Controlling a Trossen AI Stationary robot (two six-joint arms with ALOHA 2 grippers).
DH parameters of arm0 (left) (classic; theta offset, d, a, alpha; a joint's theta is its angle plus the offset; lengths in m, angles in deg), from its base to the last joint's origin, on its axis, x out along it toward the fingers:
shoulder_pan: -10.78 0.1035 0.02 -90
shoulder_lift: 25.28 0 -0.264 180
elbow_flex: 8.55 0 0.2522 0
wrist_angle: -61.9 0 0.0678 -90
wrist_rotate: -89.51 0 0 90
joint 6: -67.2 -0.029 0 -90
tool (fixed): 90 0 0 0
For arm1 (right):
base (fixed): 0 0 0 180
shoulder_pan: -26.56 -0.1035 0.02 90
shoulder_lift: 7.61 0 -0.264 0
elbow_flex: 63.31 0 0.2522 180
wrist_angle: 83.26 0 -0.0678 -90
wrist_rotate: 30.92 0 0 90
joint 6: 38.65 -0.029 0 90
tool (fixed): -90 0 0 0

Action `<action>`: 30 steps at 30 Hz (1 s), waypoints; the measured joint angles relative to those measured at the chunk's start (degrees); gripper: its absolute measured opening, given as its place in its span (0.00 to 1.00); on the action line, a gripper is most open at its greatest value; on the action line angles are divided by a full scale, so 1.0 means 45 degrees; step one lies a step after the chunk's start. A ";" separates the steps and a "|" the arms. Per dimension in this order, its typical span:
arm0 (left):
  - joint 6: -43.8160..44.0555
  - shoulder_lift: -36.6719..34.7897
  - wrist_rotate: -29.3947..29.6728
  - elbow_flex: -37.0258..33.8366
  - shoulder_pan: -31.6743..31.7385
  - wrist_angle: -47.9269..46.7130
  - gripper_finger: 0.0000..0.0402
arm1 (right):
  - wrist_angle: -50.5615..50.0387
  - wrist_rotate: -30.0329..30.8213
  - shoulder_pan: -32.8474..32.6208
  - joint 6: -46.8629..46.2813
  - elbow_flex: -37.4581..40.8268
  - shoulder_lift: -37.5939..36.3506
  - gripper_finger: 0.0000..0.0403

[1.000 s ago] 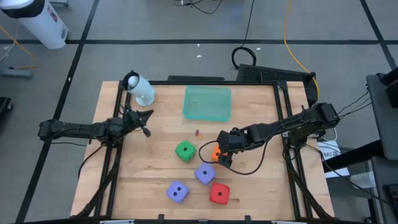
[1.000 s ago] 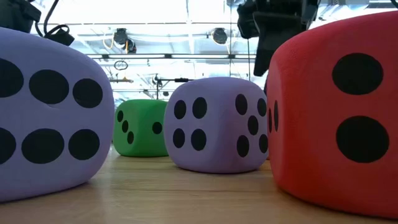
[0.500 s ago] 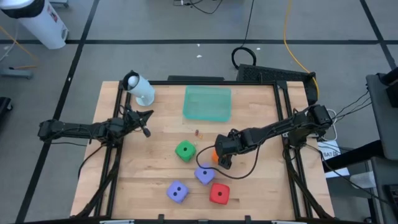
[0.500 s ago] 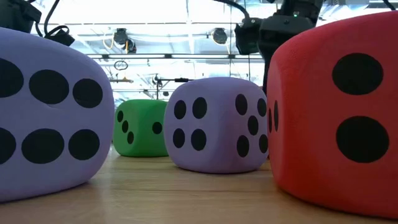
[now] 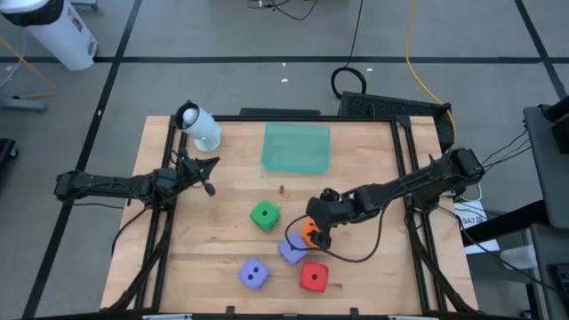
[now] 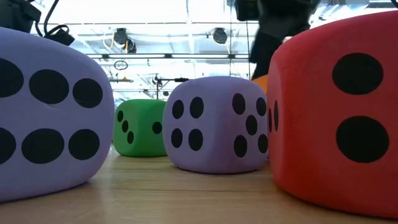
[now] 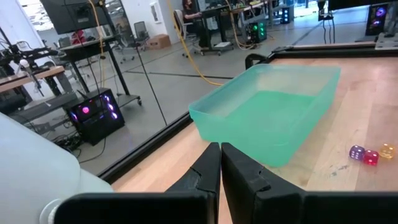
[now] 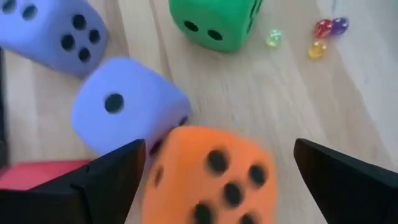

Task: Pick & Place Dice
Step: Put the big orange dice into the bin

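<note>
Right claw gapes wide around the orange die, gripping nothing; its wrist view shows tiny beads beyond the green die. Left claw is closed, empty.

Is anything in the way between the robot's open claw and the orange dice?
Nothing visible is. The right gripper is open, with its fingers on either side of the orange die. A purple-blue die sits close beside the orange one, seemingly touching it, so it could get nudged when the fingers close.
</note>
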 joint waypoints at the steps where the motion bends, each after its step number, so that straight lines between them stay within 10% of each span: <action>1: 0.0000 0.0000 0.0000 0.0000 0.0000 0.0001 0.06 | -0.0185 0.0076 -0.0055 0.0188 0.0000 -0.0005 0.99; 30: 0.0197 0.0004 -0.0001 0.0000 0.0000 -0.0019 0.06 | -0.4152 0.0972 -0.0453 -0.0755 0.0000 -0.2723 0.98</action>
